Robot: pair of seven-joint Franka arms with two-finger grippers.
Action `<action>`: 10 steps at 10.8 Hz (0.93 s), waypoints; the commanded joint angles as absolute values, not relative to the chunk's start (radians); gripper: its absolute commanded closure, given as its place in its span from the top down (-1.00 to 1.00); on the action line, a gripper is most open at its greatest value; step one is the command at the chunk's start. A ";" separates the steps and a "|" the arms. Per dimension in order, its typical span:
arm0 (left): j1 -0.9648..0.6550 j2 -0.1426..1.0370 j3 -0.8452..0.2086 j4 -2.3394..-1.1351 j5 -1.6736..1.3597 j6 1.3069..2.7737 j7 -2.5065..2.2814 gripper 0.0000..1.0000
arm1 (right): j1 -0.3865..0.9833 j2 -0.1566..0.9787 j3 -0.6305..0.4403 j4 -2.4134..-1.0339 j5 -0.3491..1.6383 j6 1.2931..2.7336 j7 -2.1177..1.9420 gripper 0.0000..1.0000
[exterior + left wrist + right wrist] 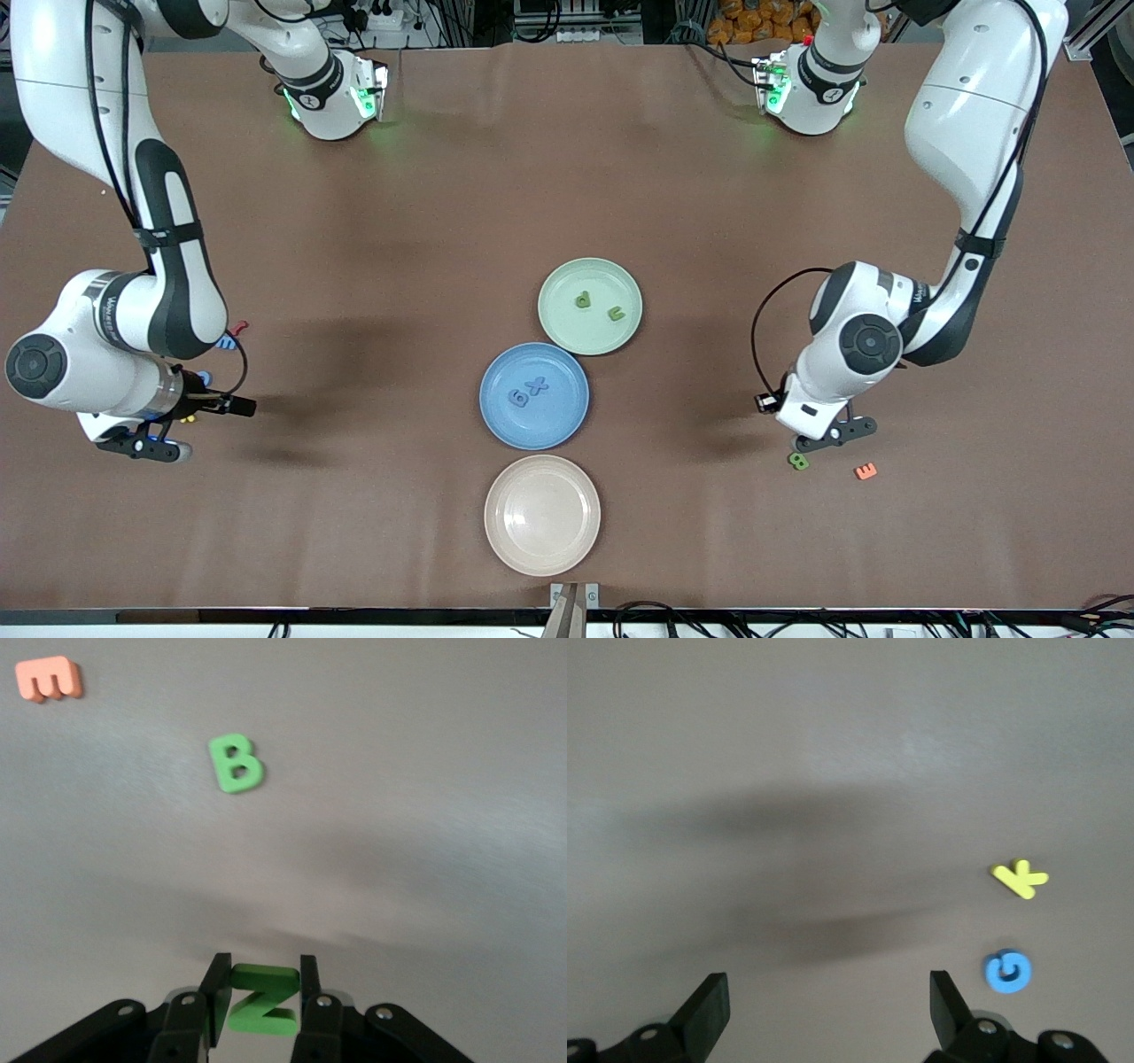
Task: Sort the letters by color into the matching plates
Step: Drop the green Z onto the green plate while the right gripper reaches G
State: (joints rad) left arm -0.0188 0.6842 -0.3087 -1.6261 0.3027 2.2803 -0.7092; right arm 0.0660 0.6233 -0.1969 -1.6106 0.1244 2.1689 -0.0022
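Now three round, shallow plates with raised rims sit in a line mid-desk: a mint green plate (590,306) farthest from the front camera, a blue plate (534,395) touching it, and a cream plate (542,515) nearest. Two green letters (583,300) lie in the green plate, two blue letters (529,391) in the blue; the cream one holds none.

The left pincer (262,988) hangs over the desk at the left arm's end, its fingers closed on a chunky green Z (262,1003). Below it lie one green B (236,764) and, well apart, one orange E (50,679).

The right pincer (830,1005) moves at the right arm's end, its fingers spread wide with nothing between them. Near it lie one yellow K (1020,878) and one blue G (1007,971).
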 commanded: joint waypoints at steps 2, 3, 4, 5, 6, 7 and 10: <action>-0.087 0.618 -0.366 -1.629 0.267 2.188 -0.828 -1.00 | -0.017 0.561 -0.184 -1.776 0.104 2.278 -0.291 1.00; -0.119 0.618 -0.385 -1.629 0.267 2.184 -0.886 -1.00 | -0.032 0.558 -0.184 -1.788 0.104 2.279 -0.354 1.00; -0.167 0.618 -0.396 -1.629 0.267 2.184 -0.964 -1.00 | -0.049 0.557 -0.183 -1.796 0.104 2.284 -0.414 1.00; -0.219 0.621 -0.397 -1.628 0.268 2.184 -1.048 -1.00 | -0.063 0.558 -0.184 -1.808 0.104 2.298 -0.473 1.00; -0.280 0.624 -0.397 -1.628 0.267 2.184 -1.130 -1.00 | -0.077 0.557 -0.184 -1.828 0.104 2.325 -0.526 1.00; -0.328 0.629 -0.397 -1.628 0.268 2.184 -1.202 -1.00 | -0.095 0.558 -0.183 -1.838 0.104 2.344 -0.569 1.00; -0.426 0.657 -0.396 -1.632 0.267 2.184 -1.313 -1.00 | -0.123 0.563 -0.181 -1.873 0.104 2.393 -0.604 1.00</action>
